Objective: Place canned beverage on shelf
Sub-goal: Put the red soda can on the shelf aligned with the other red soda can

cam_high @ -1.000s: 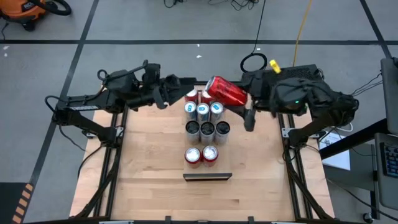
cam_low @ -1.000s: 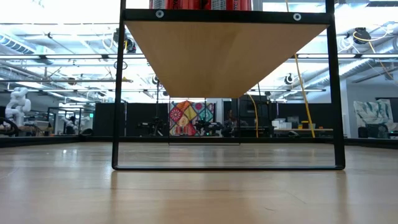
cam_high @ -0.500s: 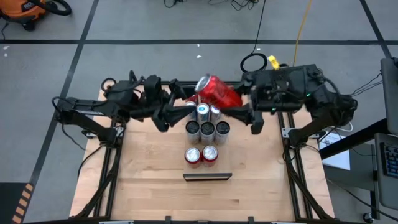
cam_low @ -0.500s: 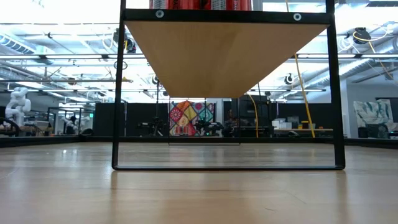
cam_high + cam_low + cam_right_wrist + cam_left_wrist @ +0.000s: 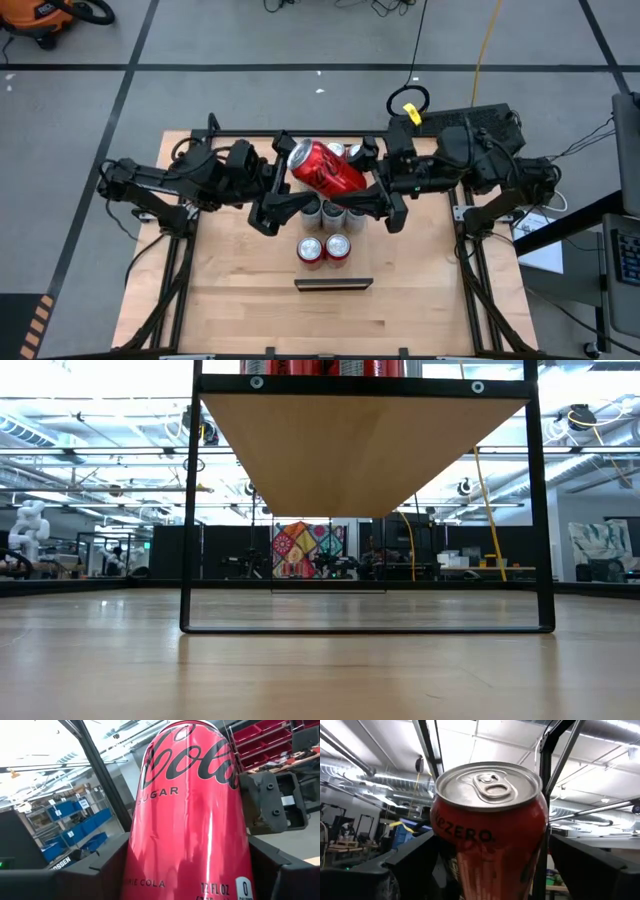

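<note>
Pale-wood shelf board (image 5: 250, 250) is seen under both dark arms. Red cola can (image 5: 326, 167), rigid and slick (dentable, probably full), is clamped sideways above it by right gripper (image 5: 372, 204); left gripper (image 5: 283, 207) is spread around its top.

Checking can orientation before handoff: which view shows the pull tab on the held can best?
Left wrist view: the can fills the picture top-on, its pull tab plain. The right wrist view shows only the can's red side, the high view shows it lying tilted between both arms, the low view misses it.
</note>
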